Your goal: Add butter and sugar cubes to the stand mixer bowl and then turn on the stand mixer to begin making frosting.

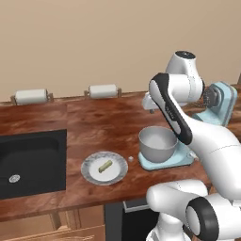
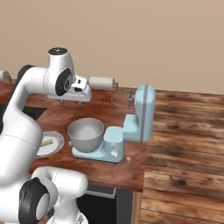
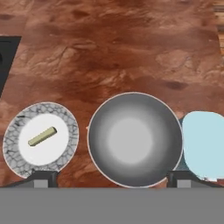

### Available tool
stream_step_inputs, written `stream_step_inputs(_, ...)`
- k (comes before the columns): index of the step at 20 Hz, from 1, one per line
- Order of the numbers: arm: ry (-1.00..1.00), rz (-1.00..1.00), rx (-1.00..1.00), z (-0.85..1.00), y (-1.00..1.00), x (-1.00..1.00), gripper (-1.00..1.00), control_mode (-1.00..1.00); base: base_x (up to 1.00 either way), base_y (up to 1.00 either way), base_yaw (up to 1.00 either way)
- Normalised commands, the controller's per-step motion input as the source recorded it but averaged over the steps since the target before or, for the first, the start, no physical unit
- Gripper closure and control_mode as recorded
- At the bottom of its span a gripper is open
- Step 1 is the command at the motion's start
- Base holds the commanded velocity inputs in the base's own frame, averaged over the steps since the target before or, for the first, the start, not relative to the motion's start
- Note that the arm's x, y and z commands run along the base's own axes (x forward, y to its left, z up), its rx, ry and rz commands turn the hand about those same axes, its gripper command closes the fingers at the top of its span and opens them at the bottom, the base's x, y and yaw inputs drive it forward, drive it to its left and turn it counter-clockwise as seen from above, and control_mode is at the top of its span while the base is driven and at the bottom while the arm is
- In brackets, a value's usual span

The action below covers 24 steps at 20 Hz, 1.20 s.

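The stand mixer bowl (image 3: 134, 139), round grey metal, lies straight below my hand, and its inside looks bare. It sits on the flat base of the light blue stand mixer (image 1: 220, 104), whose head is tilted up and back. The butter (image 1: 105, 165) is a small tan stick on a grey-rimmed white plate (image 1: 89, 175), left of the bowl. One tiny white sugar cube (image 1: 130, 159) rests on the counter between plate and bowl. My gripper (image 3: 111, 178) hangs open above the bowl (image 2: 86, 134) with nothing between its fingers (image 3: 41, 177).
A black sink (image 1: 33, 162) is sunk into the wooden counter at the left. Two pale rolls (image 1: 102, 91) stand along the back wall. The counter's right end (image 2: 141, 175) drops off just past the mixer.
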Motion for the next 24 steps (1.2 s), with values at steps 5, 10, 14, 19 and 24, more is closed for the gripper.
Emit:
stream_step_inputs(5,0.0,0.0,0.0,0.0,0.0,0.0,-1.0,1.0,0.28,0.43,0.0)
stream_step_inputs(10,0.0,0.0,0.0,0.0,0.0,0.0,-1.0,1.0,0.35,0.41,0.0)
stream_step_inputs(14,0.0,0.0,0.0,0.0,0.0,0.0,-1.0,1.0,0.45,0.29,0.0)
stream_step_inputs(19,0.0,0.0,0.0,0.0,0.0,0.0,-1.0,1.0,0.53,0.17,0.0)
stream_step_inputs(24,0.0,0.0,0.0,0.0,0.0,0.0,-1.0,1.0,0.62,0.34,0.0)
